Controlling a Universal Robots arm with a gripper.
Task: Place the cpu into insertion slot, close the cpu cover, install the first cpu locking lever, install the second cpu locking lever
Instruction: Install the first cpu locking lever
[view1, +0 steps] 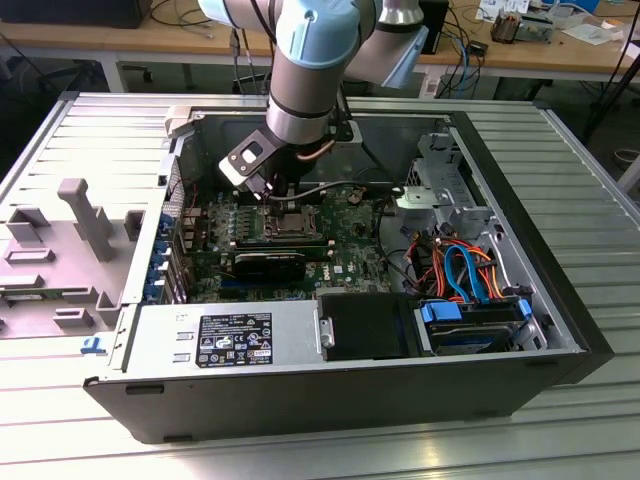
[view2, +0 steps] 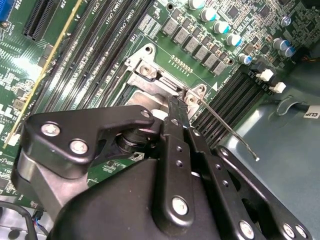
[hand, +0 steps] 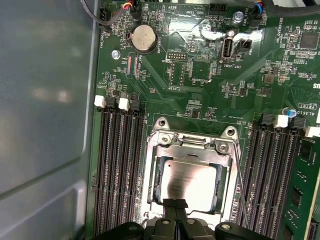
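The cpu (hand: 189, 181), a dull silver square, lies in the insertion slot (hand: 161, 131) on the green board. The silvery cpu cover (hand: 192, 146) lies down around it, and the chip shows through its window. My gripper (hand: 175, 203) is shut, its black fingertips pressed together at the socket's edge with nothing visible between them. In the second wrist view the gripper (view2: 173, 107) touches the socket's metal plate (view2: 148, 94), and a thin wire locking lever (view2: 226, 126) sticks out free to one side. In the exterior view the gripper (view1: 284, 196) hangs over the socket inside the open case.
Long black memory slots (hand: 116, 170) flank the socket on both sides. A black graphics card (view1: 268, 262) lies just in front of it. The power supply (view1: 226, 336), a drive bay with blue and orange cables (view1: 462, 272) and the case walls (view1: 500, 200) enclose the work area.
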